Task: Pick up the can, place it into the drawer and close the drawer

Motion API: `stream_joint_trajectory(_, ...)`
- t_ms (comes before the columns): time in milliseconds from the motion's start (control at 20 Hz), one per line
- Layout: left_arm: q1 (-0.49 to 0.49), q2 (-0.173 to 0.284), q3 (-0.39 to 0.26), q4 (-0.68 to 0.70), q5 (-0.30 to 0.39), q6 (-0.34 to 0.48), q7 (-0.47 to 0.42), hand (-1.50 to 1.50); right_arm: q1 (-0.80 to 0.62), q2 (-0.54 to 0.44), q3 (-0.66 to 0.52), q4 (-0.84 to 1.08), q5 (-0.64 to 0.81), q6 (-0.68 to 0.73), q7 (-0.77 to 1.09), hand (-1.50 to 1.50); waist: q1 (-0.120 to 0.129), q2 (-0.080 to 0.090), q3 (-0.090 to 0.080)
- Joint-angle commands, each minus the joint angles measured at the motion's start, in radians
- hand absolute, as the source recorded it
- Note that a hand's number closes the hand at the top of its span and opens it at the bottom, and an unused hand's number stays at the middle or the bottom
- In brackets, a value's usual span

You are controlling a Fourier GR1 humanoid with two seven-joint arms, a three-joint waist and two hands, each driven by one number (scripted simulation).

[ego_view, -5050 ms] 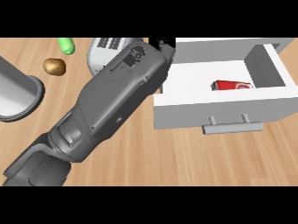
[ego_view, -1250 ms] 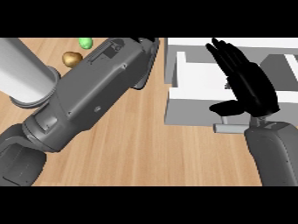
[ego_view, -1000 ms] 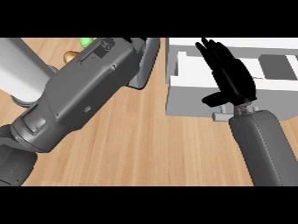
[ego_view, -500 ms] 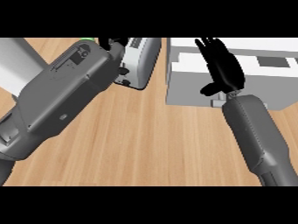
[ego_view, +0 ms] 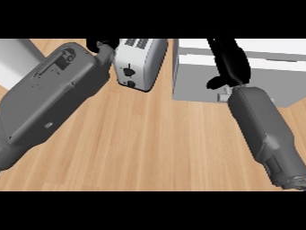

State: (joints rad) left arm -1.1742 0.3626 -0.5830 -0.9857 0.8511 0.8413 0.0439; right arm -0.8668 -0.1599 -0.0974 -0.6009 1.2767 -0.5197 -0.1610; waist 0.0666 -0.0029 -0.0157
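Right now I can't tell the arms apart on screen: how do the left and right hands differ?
The right hand shows only partly, fingers cut off at the top of the view, against the white drawer; the left hand is mostly hidden behind its forearm, beside the toaster. The right forearm looks slimmer, the left bulkier. Both hands are black.

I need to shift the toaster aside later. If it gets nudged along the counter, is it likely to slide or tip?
The toaster looks boxy and broad-based, so it would probably slide, not roll. The wooden counter looks smooth, which should favour sliding. A push high on its shell might tilt it; low seems safer.
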Motion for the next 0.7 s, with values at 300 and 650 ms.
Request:
stream_joint_trajectory(300, 0.024, 0.037, 0.011, -0.057, -0.038, -0.001, 0.041, -1.50, -0.201, -0.042, -0.085, 0.251, 0.002, -0.116, 0.025, -1.50, 0.008, 0.031, 0.018)
stream_joint_trajectory(650, 0.067, 0.077, 0.023, -0.171, -0.040, 0.002, 0.070, -1.50, -0.286, -0.091, -0.097, 0.343, 0.025, -0.121, 0.051, -1.50, 0.045, 0.032, 0.018)
